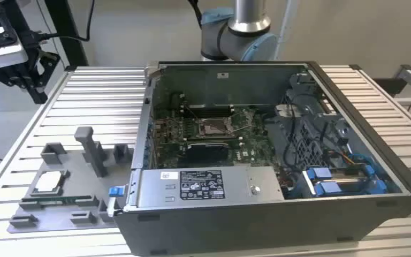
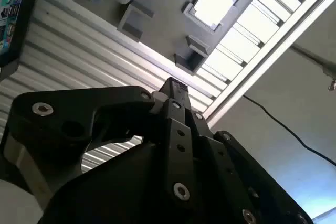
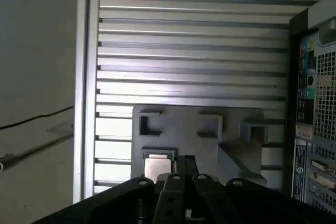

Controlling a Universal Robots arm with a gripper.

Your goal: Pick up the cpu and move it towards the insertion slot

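Observation:
The cpu [image 1: 51, 182] lies flat in a square pocket of the grey fixture plate [image 1: 62, 217] on the slatted table, at the exterior view's left. It is a silver square, and it shows in both wrist views [image 2: 212, 3] [image 3: 157, 165]. My gripper [image 1: 34, 88] hangs high over the fixture's far side, well apart from the cpu. Its black fingers [image 2: 173, 85] look pressed together with nothing between them, and the gripper [image 3: 186, 162] points towards the fixture. The insertion slot [image 1: 213, 127] sits on the motherboard inside the open computer case, with a silvery frame and a brownish centre.
The open case [image 1: 263, 214] fills the table's middle and right, and its walls stand around the motherboard. A black block [image 1: 205, 152] lies just in front of the slot. A green memory stick [image 1: 55, 201] and an upright grey post [image 1: 91, 150] stand on the fixture.

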